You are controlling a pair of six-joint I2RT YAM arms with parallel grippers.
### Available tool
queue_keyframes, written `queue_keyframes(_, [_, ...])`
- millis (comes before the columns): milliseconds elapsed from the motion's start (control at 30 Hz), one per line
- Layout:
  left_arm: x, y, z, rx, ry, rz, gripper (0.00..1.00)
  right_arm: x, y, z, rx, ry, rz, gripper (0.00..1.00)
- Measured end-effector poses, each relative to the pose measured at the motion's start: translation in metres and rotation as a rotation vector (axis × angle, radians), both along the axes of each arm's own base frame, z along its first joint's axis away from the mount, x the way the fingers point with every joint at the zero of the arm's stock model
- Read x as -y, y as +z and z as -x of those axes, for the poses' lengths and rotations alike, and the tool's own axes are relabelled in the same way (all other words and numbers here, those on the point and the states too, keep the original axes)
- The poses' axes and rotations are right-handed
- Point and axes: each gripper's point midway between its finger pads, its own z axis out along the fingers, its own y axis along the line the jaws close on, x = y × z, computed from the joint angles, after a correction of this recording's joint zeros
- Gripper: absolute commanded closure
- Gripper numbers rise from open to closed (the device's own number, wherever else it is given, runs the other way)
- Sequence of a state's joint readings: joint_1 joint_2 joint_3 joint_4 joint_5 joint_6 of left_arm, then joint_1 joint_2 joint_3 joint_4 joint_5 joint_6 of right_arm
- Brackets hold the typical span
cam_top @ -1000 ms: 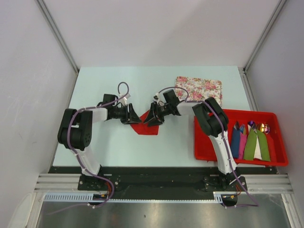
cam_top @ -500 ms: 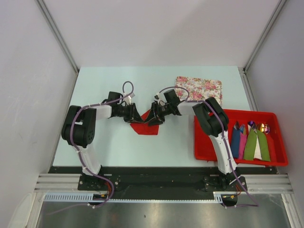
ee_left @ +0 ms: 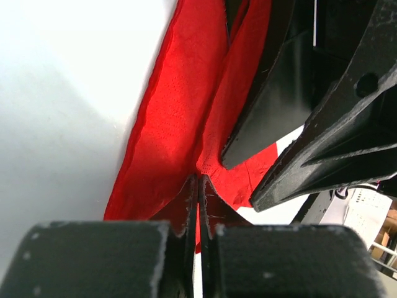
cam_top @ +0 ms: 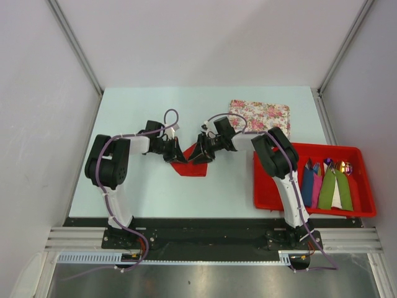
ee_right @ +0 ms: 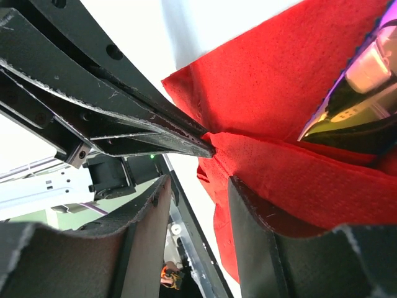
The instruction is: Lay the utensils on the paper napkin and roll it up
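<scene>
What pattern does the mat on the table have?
The mat has pink flowers on white; top external view.

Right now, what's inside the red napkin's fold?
A shiny utensil lies on the paper napkin, its lower end tucked under a raised fold. The left gripper pinches the napkin. Whether more pieces lie inside cannot be seen, because the paper covers that part.

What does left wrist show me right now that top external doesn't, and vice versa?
Only left wrist: the left gripper is shut, pinching a fold of the paper napkin. Only top external: the red tray with napkin rolls, the floral mat, and both arms whole. Both: the napkin, with the right gripper close beside the left.
</scene>
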State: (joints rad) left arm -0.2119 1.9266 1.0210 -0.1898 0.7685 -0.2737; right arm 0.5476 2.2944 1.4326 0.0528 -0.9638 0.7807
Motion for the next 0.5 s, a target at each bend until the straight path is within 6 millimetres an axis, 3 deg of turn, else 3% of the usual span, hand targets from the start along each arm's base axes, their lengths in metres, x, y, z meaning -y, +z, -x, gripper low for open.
queue_keyframes(167, [-0.001,-0.001,0.001,0.001,-0.004,-0.006,1.00,0.009,0.012,-0.008,0.004,-0.024,-0.013,0.56])
queue_keyframes(400, [-0.002,0.000,0.001,-0.002,-0.004,-0.012,1.00,0.039,0.075,-0.041,0.166,-0.097,-0.049,0.70])
queue_keyframes(500, [-0.003,-0.001,0.001,-0.001,-0.001,-0.016,1.00,0.050,0.081,-0.051,0.232,-0.114,-0.018,0.76])
